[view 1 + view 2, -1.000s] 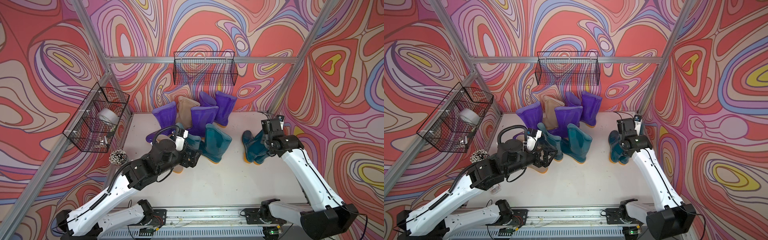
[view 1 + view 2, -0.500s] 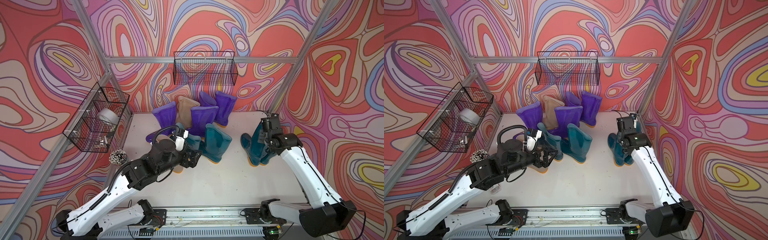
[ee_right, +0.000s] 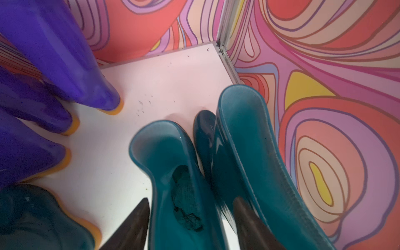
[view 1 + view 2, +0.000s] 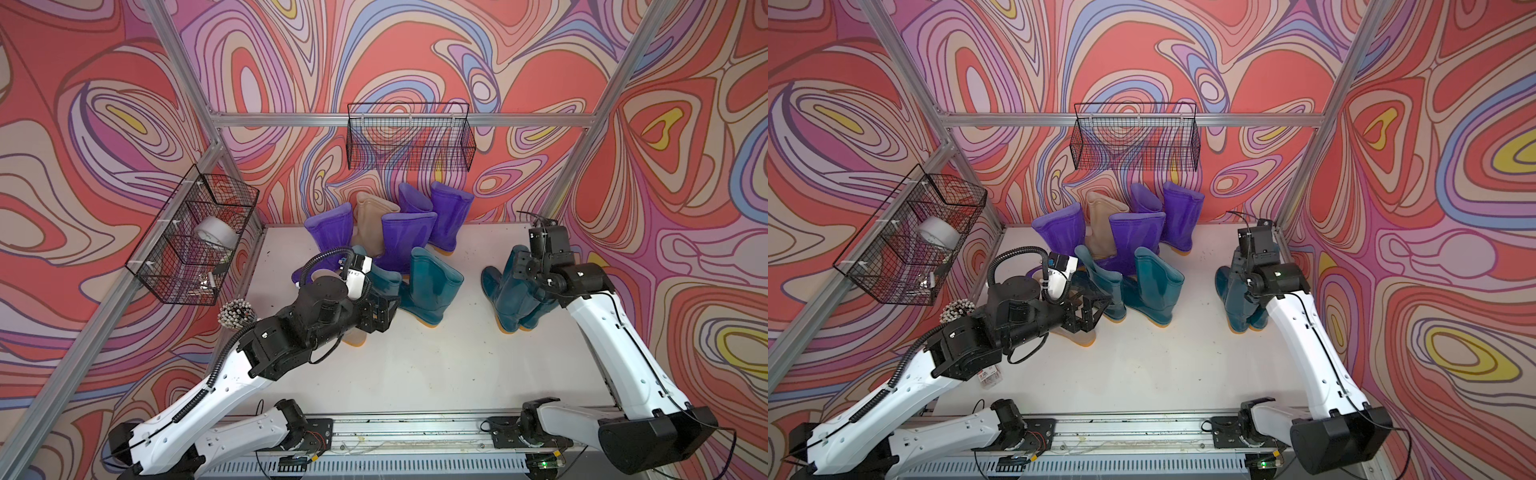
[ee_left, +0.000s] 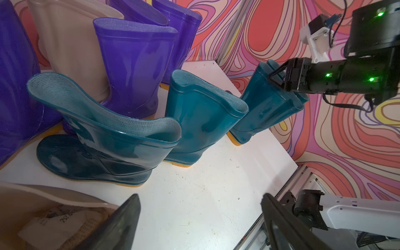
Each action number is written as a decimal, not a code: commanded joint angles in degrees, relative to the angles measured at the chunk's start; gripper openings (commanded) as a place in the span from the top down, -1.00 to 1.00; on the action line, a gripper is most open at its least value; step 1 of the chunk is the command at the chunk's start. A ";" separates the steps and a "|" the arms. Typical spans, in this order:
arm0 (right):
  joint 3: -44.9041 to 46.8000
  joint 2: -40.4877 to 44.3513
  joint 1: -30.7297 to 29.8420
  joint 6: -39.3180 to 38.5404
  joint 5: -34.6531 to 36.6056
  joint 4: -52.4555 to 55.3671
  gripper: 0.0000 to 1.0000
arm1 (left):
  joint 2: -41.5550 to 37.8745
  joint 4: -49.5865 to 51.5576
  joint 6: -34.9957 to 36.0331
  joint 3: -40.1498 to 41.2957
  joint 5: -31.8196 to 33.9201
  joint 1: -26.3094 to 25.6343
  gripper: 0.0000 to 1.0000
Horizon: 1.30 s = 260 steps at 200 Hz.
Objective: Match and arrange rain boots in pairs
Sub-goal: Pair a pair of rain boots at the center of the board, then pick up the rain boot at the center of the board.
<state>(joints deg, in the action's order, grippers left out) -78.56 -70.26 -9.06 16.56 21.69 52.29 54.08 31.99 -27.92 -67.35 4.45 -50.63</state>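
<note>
Hovering with the right gripper [image 5: 270, 79] at the shaft tops of a teal pair [image 4: 513, 301], at the right side of the desk [image 4: 415, 374], close to the wall. With jaws released and spread there: in the right wrist view, one finger [image 3: 136, 223] outside the inner boot [image 3: 164, 155] and the other in the gap before the wall-side boot [image 3: 244, 134]; not possible to tell about contact with the rubber. Standing upright on orange soles, side by side and touching, toes toward the back wall. Hovering with the left gripper [image 4: 390, 312] at the middle-left of the desk, jaws spread wide and grasping nothing, with only bare desk between the fingers [image 5: 121, 223] in the left wrist view. Just beside and below this gripper, a beige boot [image 5: 39, 194] with crumpled paper inside. Just beyond, two more teal boots, one [image 5: 104, 138] nearer to the gripper and one [image 5: 201, 112] beside it, both upright, well apart from the pair. Behind these, against the back wall, a tight cluster of four purple boots [image 4: 405, 239] with a second beige boot [image 4: 370, 220] among them, upright or slightly leaning, some touching. On the left wall, a wire basket [image 4: 166, 266] with a white roll [image 4: 216, 233] inside.
</note>
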 commanded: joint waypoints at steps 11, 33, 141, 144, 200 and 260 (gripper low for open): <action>-5.90 1.40 0.16 0.85 -7.44 -0.49 -0.33 | -0.18 3.57 1.21 -2.80 1.96 -0.08 -0.79; -9.01 2.29 0.05 2.15 -11.45 -1.02 -0.33 | -0.43 4.09 2.12 -3.58 3.60 -0.09 -0.80; -9.70 -7.59 -30.13 -11.36 -16.22 -4.18 -0.53 | -0.24 10.35 -7.23 -4.01 14.44 0.34 -0.96; -9.81 -7.87 -30.18 -11.37 -15.34 -4.16 -0.53 | -0.26 10.59 -7.23 -4.01 14.74 0.34 -0.96; -12.58 -11.50 -30.16 -15.94 -8.11 -3.23 -0.60 | -6.40 4.93 -4.52 -0.58 11.06 0.57 -0.96; -15.66 -16.90 -30.21 -20.98 -11.40 -1.08 -0.68 | -5.07 4.40 -2.95 -1.35 8.41 0.61 -0.97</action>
<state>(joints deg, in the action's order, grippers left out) -92.33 -85.80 -39.18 -1.54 10.55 48.90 47.68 36.84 -32.05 -68.36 14.92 -50.24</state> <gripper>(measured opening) 0.824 0.983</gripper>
